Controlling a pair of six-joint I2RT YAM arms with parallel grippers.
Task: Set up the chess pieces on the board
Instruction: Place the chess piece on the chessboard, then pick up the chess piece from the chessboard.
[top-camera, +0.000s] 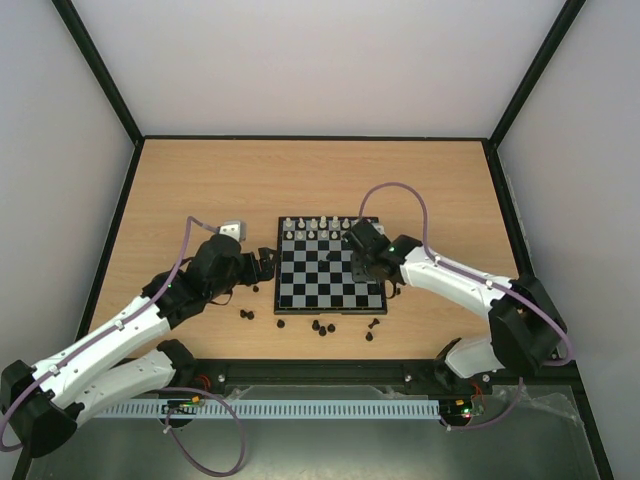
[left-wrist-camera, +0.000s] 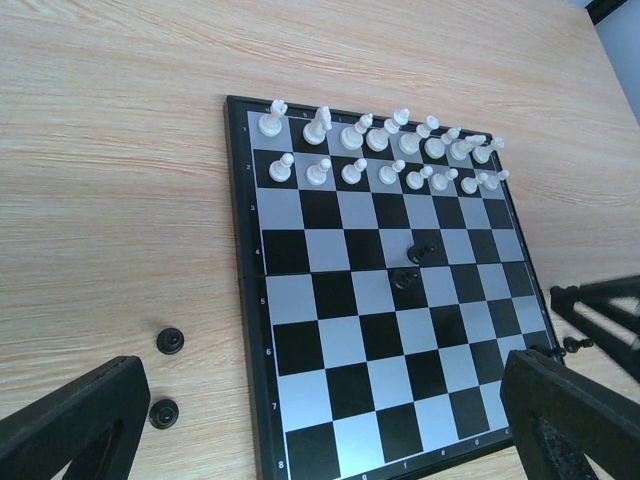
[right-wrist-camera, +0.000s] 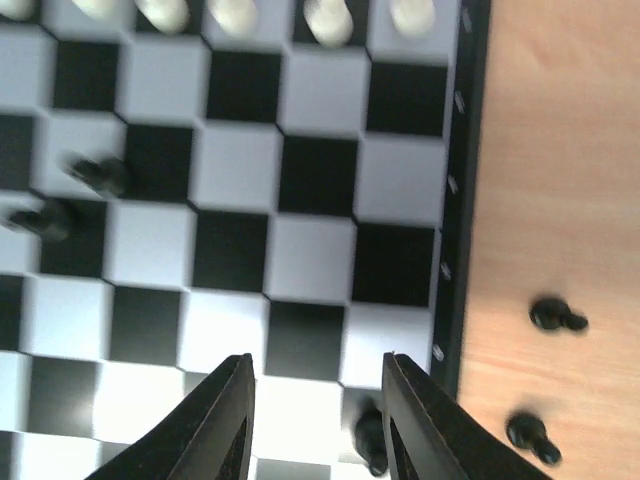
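Your right gripper (right-wrist-camera: 317, 365) is low over the board (left-wrist-camera: 320, 345), by its right edge. Jaws are apart, not clamped on anything. One black piece (right-wrist-camera: 370, 440) stands between them, tight against the right finger; can't tell if it touches.

Your left gripper (left-wrist-camera: 325, 365) is at the board's left side, jaws spread wide, nothing held.

White pieces (left-wrist-camera: 380, 150) fill the two far rows. Two more black pieces (left-wrist-camera: 412, 264) are on middle squares, and both stand upright. The loose black pieces (top-camera: 320, 328) are scattered on the table (top-camera: 200, 180) just off the board's near edge. Two of them are beside its right edge in the right wrist view.
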